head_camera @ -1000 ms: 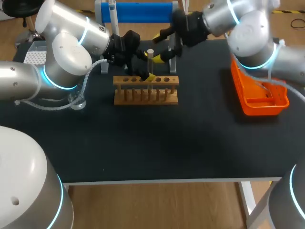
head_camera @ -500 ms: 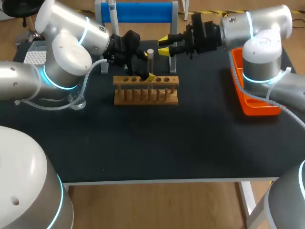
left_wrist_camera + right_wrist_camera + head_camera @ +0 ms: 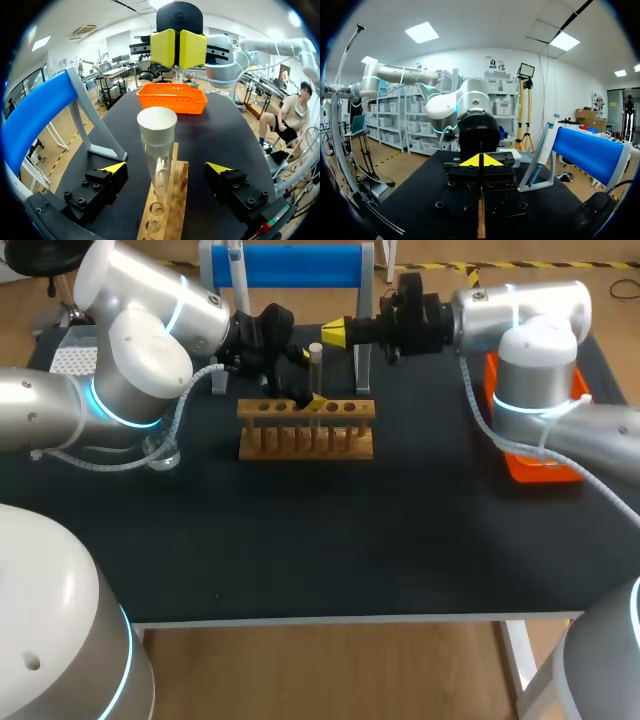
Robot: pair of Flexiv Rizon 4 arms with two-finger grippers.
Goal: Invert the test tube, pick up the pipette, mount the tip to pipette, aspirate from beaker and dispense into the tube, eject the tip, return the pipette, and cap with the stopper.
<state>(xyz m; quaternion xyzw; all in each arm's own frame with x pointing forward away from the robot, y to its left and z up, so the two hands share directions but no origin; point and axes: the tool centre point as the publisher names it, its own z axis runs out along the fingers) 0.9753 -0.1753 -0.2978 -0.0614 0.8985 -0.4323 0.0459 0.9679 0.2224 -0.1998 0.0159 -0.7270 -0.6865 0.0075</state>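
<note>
The clear glass test tube (image 3: pixel 315 380) stands upright, long axis vertical, in a hole near the middle of the light wooden rack (image 3: pixel 305 432) at the far middle of the black counter (image 3: pixel 350 540), with a white stopper (image 3: pixel 315 349) seated in its mouth. The left tool (image 3: pixel 166 169) is much the nearer. It reaches in from the left at about mid-height of the tube, and its yellow-tipped fingers stand apart, one on each side with a clear gap to the glass, so it holds nothing. The right tool (image 3: pixel 333 333) comes in from the right with its yellow tips pressed together on nothing. It lies level, pointing left, just beside the stopper but clearly higher, and I see no contact. With the stopper in place, capping looks done or nearly so. If the stopper needs seating, the push should go straight down the tube's axis, and a sideways nudge could tip the tube in the rack. A left tool pulling back along its own approach line should clear the tube. The orange plastic basket (image 3: pixel 172 97) sits well off to the right, under the right arm. The blue-barred grey stand (image 3: pixel 290 265), with a white pipette (image 3: pixel 546 142) at its end, stands just beyond the rack. A small clear glass beaker (image 3: pixel 165 453) sits to the rack's left.
</note>
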